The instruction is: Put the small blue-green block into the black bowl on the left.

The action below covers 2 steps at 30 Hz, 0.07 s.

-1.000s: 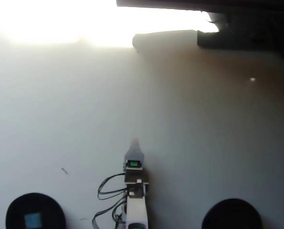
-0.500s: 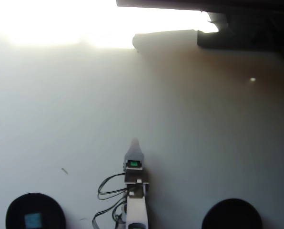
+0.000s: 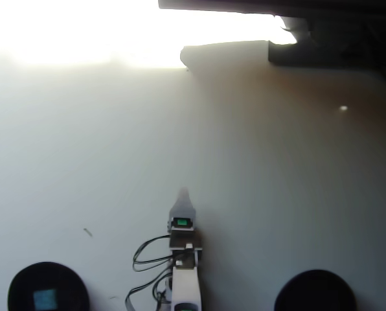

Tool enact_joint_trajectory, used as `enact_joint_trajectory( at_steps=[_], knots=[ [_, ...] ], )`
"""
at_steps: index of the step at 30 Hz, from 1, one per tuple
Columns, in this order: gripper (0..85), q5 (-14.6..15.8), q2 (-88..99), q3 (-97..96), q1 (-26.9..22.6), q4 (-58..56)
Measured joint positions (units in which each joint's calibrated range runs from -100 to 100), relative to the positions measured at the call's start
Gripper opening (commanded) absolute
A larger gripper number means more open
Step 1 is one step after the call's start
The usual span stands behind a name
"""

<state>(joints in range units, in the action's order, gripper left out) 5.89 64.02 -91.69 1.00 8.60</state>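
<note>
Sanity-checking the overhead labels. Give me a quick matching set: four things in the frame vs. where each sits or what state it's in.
Things:
1. small blue-green block
2. black bowl at bottom left
3. other black bowl
4. pincer

Places or states:
A. bottom right corner, nothing visible inside
B. bottom centre, tip pointing up the frame over bare table
C. lying inside a bowl
D. bottom left corner, holding the block

Pairs: 1-C, 2-D, 3-A, 4-B

Only one pincer tip shows, so open or shut cannot be told.
</note>
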Motion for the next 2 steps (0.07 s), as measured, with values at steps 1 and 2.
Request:
enact_joint_trajectory(
  at_steps=[1,2],
  knots=[
    [49.8,0.0,0.0,0.0,0.0,0.0],
    [49.8,0.0,0.0,0.0,0.0,0.0]
  ],
)
